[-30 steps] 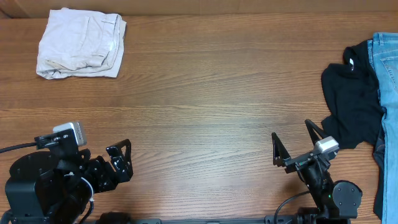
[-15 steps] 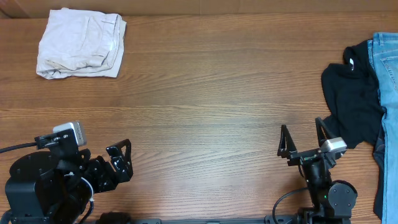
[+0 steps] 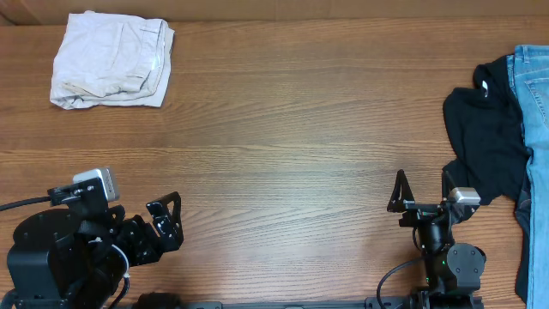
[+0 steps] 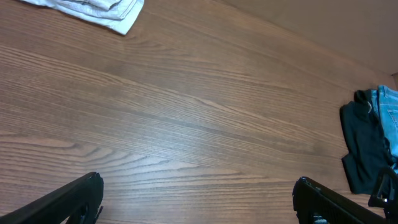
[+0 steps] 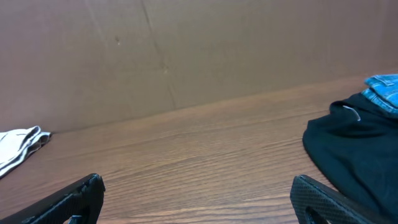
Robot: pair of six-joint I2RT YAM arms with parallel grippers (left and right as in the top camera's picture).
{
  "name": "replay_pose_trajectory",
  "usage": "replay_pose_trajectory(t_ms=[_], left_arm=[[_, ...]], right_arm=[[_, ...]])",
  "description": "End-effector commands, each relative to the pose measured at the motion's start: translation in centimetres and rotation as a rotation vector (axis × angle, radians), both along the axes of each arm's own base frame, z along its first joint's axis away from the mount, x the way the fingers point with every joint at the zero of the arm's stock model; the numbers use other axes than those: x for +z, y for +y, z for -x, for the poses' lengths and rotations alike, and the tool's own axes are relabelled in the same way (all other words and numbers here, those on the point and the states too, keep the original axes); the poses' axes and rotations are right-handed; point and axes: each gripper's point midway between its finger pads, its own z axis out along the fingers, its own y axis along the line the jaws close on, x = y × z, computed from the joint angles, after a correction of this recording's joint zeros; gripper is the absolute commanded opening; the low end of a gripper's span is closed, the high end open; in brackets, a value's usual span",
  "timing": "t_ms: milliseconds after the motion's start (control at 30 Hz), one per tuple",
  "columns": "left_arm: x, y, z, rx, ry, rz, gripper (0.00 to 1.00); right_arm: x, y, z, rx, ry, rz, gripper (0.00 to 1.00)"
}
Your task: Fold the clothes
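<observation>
Cream cotton shorts (image 3: 111, 60) lie folded into a rumpled, roughly square bundle at the far left corner of a wood-grain table (image 3: 283, 146); stitched pocket seams show, and a pale label at one edge is too small to read. A soft black garment (image 3: 485, 146) overlaps blue denim jeans (image 3: 533, 112) at the right edge. The left pincer (image 3: 174, 221) and right pincer (image 3: 422, 190) hover near the front edge, jaws spread wide, holding nothing.

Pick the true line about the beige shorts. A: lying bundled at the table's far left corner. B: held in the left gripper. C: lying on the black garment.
A: the overhead view shows the beige shorts bundled at the table's far left corner, far from the open, empty left gripper and the black garment at the right.
</observation>
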Motion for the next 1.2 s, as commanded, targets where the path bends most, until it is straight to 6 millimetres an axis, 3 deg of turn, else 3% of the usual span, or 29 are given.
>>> replay_pose_trajectory(t_ms=[0,767,1000,1167], left_arm=[[0.2,-0.3,0.0,-0.009,-0.004,0.015,1.00],[0.2,-0.3,0.0,-0.009,-0.004,0.014,1.00],[-0.8,0.3,0.5,0.028,0.035,0.004,1.00],[-0.8,-0.7,-2.0,-0.085,-0.184,-0.050,1.00]], right_arm=[[-0.2,-0.2,0.0,-0.014,-0.004,0.008,1.00],[-0.2,-0.2,0.0,-0.014,-0.004,0.008,1.00],[-0.2,-0.2,0.0,-0.014,-0.004,0.008,1.00],[-0.2,-0.2,0.0,-0.014,-0.004,0.008,1.00]])
